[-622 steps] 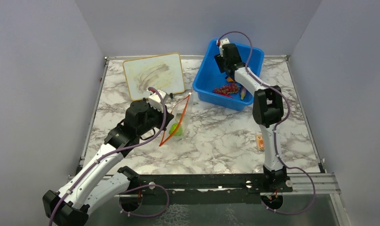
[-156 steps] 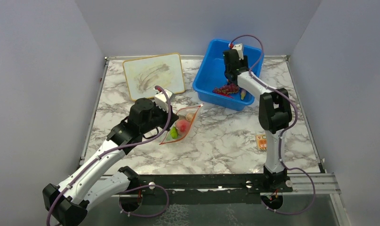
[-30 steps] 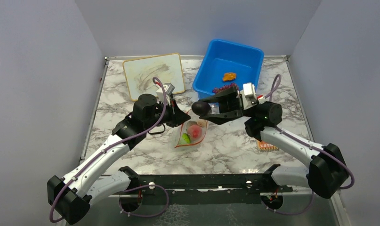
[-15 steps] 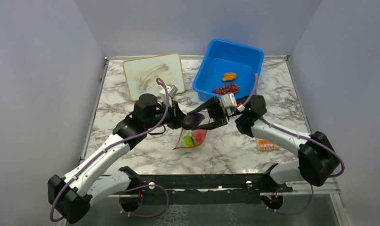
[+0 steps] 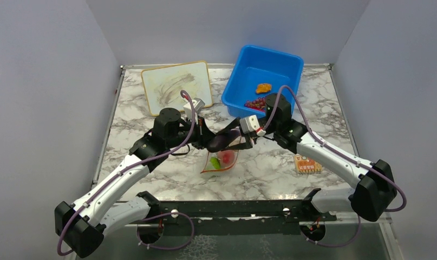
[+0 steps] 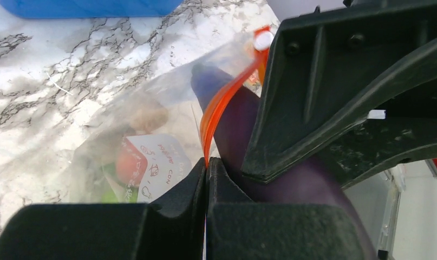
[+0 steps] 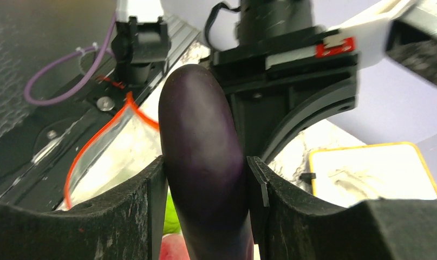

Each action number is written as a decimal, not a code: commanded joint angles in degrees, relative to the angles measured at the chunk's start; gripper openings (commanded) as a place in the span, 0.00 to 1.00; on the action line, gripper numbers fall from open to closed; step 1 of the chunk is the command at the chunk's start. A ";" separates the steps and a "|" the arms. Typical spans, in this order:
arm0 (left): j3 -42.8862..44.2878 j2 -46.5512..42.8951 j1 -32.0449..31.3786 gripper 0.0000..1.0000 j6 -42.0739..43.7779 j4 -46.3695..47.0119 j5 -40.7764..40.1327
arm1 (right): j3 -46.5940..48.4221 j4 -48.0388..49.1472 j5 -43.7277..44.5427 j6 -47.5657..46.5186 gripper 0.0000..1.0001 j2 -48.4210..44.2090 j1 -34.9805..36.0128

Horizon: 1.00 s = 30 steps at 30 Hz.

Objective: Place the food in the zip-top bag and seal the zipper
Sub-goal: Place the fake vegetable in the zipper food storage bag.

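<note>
The clear zip-top bag (image 5: 222, 161) lies mid-table with a green lime (image 5: 214, 162) and a pink-red peach (image 5: 226, 157) inside. My left gripper (image 5: 206, 137) is shut on the bag's orange-red zipper strip (image 6: 222, 107) and holds the mouth up. My right gripper (image 5: 230, 142) is shut on the purple eggplant (image 5: 220, 143), whose tip is at the open mouth, beside the strip. In the right wrist view the eggplant (image 7: 201, 157) fills the jaws of the gripper (image 7: 205, 208), with the lime (image 7: 172, 212) below. In the left wrist view the peach (image 6: 130, 166) shows through the plastic.
The blue bin (image 5: 243, 70) stands at the back right with an orange piece (image 5: 263, 88) and a dark red grape bunch (image 5: 254, 102) in it. A framed white board (image 5: 176, 86) lies at the back left. A flat orange card (image 5: 307, 163) lies at the right.
My right gripper has carried the eggplant left and up from beside the bin to the bag's mouth. My left gripper has kept its hold on the strip.
</note>
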 commanded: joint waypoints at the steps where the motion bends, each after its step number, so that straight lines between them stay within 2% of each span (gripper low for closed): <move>1: 1.58 -0.88 0.06 0.00 1.32 1.04 2.76 | -0.51 -10.69 -2.55 -10.82 0.31 -1.64 0.41; 5: 1.58 -0.35 0.09 0.00 3.20 0.05 3.26 | 1.79 -19.17 -2.50 -19.95 0.31 -0.96 0.95; 11: 1.96 1.07 0.02 0.00 2.23 -0.49 4.74 | 5.73 -33.65 3.39 -30.72 0.31 1.91 2.34; 23: 2.63 0.49 0.10 0.00 0.10 -0.09 4.72 | 7.19 -36.31 22.27 -29.58 0.31 4.07 8.44; 30: 2.73 -0.04 0.03 0.00 0.60 -1.46 3.02 | 8.15 -38.47 23.19 -30.80 0.32 4.29 8.90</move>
